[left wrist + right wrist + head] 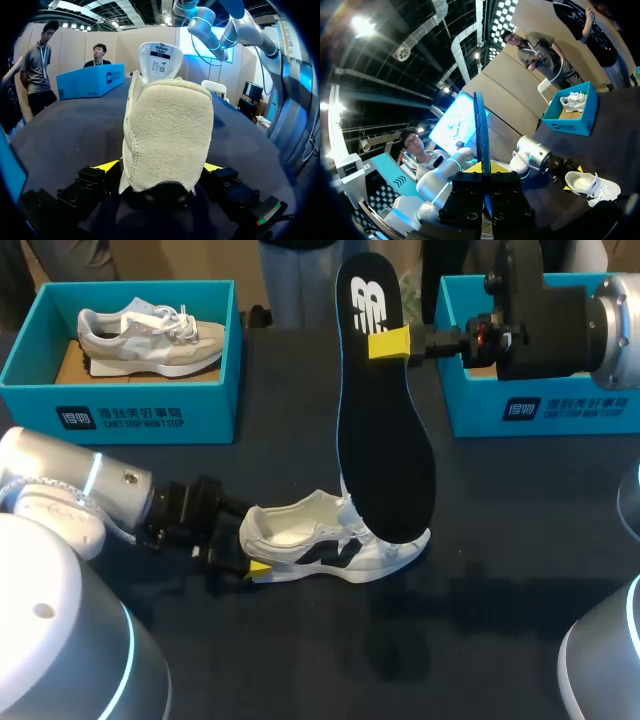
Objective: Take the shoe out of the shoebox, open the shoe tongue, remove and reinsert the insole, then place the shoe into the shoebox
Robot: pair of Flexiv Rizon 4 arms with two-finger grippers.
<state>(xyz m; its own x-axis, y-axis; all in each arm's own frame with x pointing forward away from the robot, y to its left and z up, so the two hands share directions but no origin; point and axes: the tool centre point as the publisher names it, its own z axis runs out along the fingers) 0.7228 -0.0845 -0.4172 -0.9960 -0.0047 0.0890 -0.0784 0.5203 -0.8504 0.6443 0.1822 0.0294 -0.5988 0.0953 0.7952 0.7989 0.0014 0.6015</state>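
- Shoe: white with dark side marks, lying on its sole on the desk, out of any box, heel toward our left arm.
- Left pincer: clamped on the heel of the shoe. In the left wrist view the two yellow tips stand on either side of the suede heel patch and press against it.
- Insole: black, held nearly upright above the shoe. Its toe end hangs over the shoe's forepart; we cannot tell whether it touches.
- Right pincer: closed narrow on the upper, heel part of the insole. In the right wrist view the thin edge of the insole rises from between the fingers.
- Shoebox: teal, at the far right of the desk, behind our right arm; its inside is hidden.
- Second box: teal, at the far left, well apart, with a pale grey shoe lying in it.
- Step in hand, as we judge it: the insole stage, with the insole out of the shoe. The return to the shoebox is not yet done.
- Next move calls for: steering the toe end down into the shoe's opening and sliding it forward under the tongue, with the left pincer steadying the heel.
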